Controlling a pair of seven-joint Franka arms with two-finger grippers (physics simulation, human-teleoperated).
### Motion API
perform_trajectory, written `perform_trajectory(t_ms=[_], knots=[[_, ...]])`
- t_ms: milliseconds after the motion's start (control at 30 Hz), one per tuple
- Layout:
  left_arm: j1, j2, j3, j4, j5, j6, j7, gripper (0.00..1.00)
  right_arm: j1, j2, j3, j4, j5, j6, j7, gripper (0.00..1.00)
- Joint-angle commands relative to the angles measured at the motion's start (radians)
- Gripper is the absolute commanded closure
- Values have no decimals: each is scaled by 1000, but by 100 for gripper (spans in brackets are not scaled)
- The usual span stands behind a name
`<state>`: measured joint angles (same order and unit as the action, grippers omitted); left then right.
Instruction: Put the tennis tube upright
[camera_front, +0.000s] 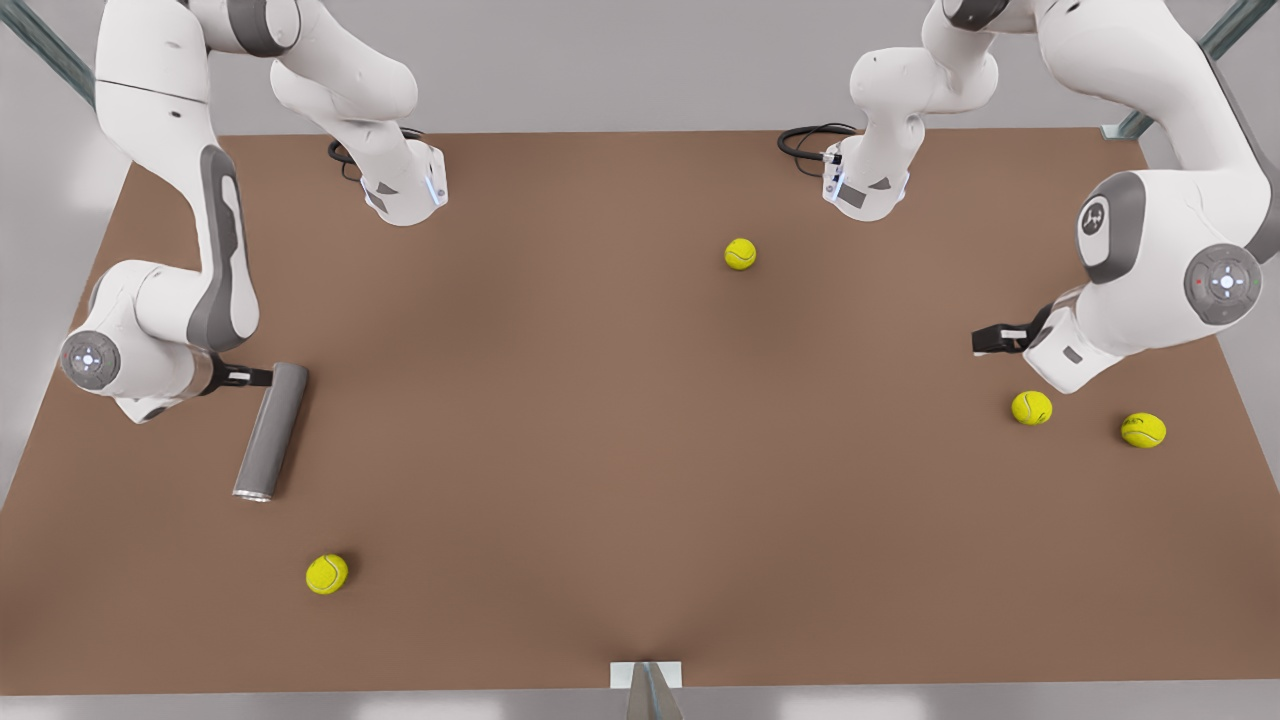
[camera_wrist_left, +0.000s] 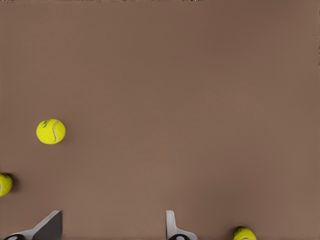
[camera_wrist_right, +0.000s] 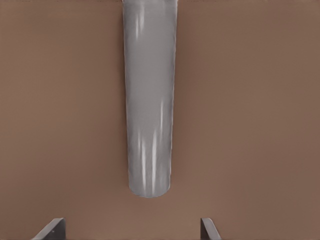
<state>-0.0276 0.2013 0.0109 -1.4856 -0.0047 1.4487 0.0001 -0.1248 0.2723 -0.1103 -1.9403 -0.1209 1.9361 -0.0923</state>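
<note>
Right gripper (camera_front: 262, 377) fingers (camera_wrist_right: 52, 228) spread beside lying tennis tube (camera_front: 271, 430), left gripper (camera_front: 985, 341) fingers (camera_wrist_left: 172, 225) open, idle

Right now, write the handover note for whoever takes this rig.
Right gripper: open, at the far end of the tennis tube, on the front view's left; fingers wide of it, no grip.
Left gripper: open, holding nothing, waiting above the table near two tennis balls on the front view's right.
Tube: lying flat, lighter rim toward the camera.
Done: approach only.
Left: grasp the tube and stand it upright.
</note>
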Motion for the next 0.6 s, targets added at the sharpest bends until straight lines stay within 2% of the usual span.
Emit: perform_trajectory(t_ms=[0, 200, 567], knots=[[0, -2, 0, -4, 2, 15, -2, 0, 1, 38, 0, 3, 33, 188, -26, 0], [3, -5, 0, -33, 0, 42, -2, 0, -45, 168, 0, 1, 125, 258, -98, 0], [-11, -2, -5, -35, -1, 45, -2, 0, -67, 246, 0, -8, 124, 307, -142, 0]])
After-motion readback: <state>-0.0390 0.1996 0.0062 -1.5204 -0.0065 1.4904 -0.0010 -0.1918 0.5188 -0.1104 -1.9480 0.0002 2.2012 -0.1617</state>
